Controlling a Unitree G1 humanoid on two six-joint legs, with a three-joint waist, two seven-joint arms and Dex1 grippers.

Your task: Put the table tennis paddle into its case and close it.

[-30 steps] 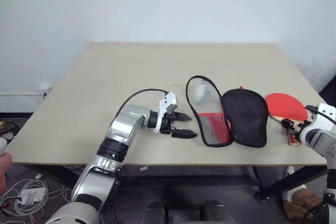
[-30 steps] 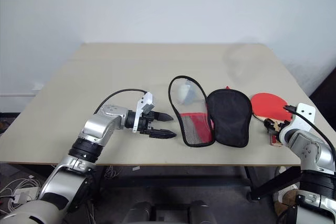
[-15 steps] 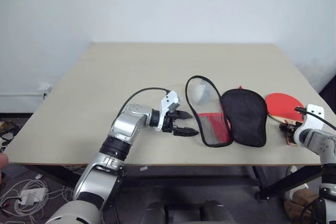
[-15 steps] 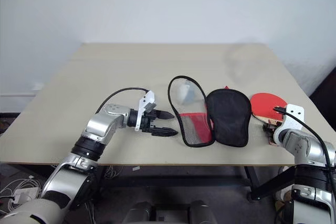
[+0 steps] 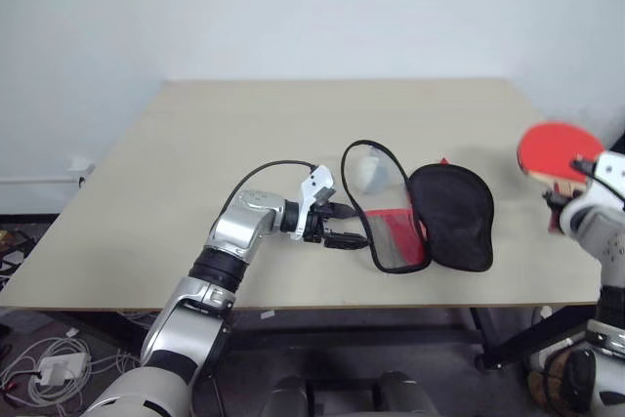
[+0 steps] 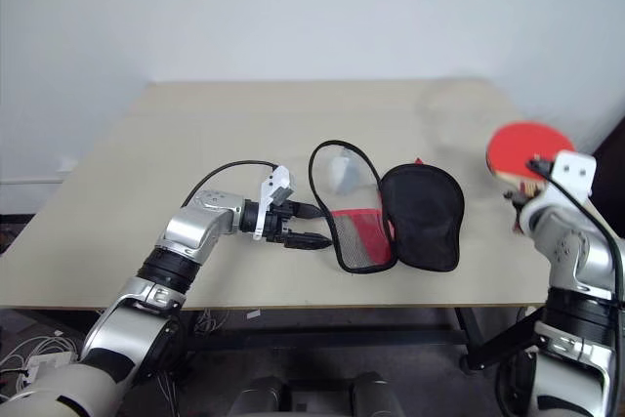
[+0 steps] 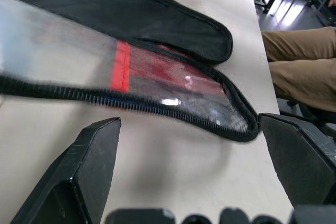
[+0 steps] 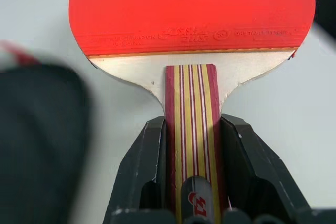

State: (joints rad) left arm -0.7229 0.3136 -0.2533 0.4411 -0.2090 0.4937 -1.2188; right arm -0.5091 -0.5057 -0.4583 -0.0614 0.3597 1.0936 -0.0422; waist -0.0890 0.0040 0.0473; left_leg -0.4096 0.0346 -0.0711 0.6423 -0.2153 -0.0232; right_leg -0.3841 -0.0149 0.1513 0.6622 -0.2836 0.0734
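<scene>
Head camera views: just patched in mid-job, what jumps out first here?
The red paddle stands out first, lifted off the table at its right edge, its striped handle clamped in the right gripper. Mid-table lies the case, unzipped and spread open, one half dark lining, the other red under mesh. The left gripper hovers open at the case's left rim.

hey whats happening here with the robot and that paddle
The right gripper is shut on the striped wooden handle of the red-rubber table tennis paddle and holds it in the air near the right edge of the beige table. The soft, mostly black case with a black zipper rim lies unzipped and spread flat on the table, its dark lining facing up. The left gripper is open, right at the case's left rim, not gripping it. The paddle is not yet in the case.
</scene>
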